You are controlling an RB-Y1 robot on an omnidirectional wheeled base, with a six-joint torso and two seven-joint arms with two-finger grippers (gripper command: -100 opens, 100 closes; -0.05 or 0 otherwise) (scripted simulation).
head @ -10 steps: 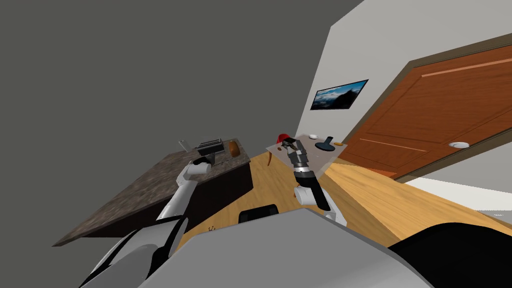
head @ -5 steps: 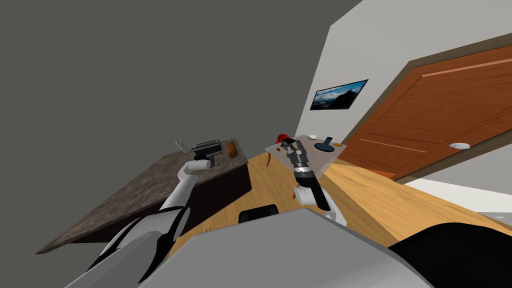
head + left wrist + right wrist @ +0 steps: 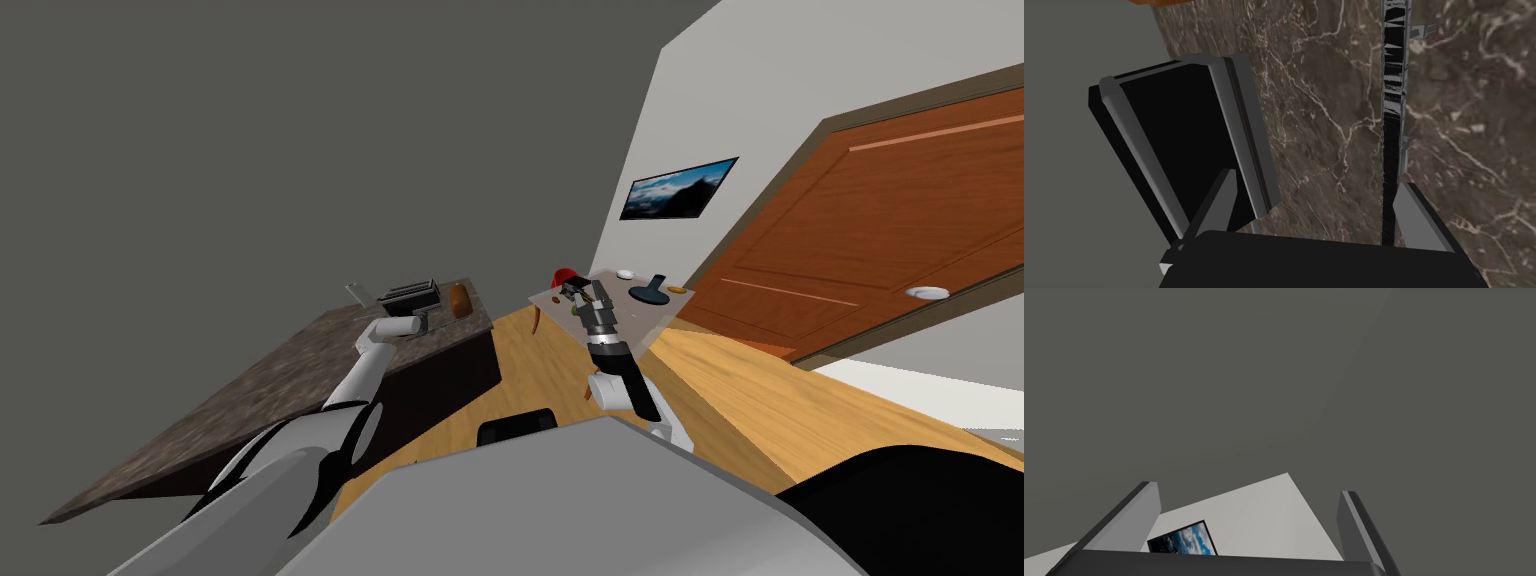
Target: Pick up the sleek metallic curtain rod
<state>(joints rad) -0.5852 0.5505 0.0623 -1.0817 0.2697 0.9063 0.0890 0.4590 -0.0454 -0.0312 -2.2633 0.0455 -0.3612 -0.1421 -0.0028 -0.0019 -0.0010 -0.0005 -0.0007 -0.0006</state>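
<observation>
The curtain rod (image 3: 1391, 115) is a thin dark shiny bar with small grey brackets, lying flat on the dark marbled counter top (image 3: 1324, 100). My left gripper (image 3: 1316, 180) hangs open just above the counter, and the rod runs along the inner side of one finger (image 3: 1416, 212). The other finger (image 3: 1219, 200) stands in front of a black box. In the head view the left gripper (image 3: 422, 318) is over the far end of the counter (image 3: 260, 390). My right gripper (image 3: 575, 290) is held up, open and empty, above a small table.
A black box with grey edges (image 3: 1174, 145) stands on the counter beside the left gripper, with an orange-brown object (image 3: 459, 300) past it. The small table (image 3: 640, 310) carries a red thing and a dark stand. A wooden door (image 3: 860, 240) is at the right.
The counter has slid a little to the left in the head view as I moved. My left elbow and upper arm have shifted, while the hand has stayed nearly in place over the counter's far end. The right arm is unchanged.
</observation>
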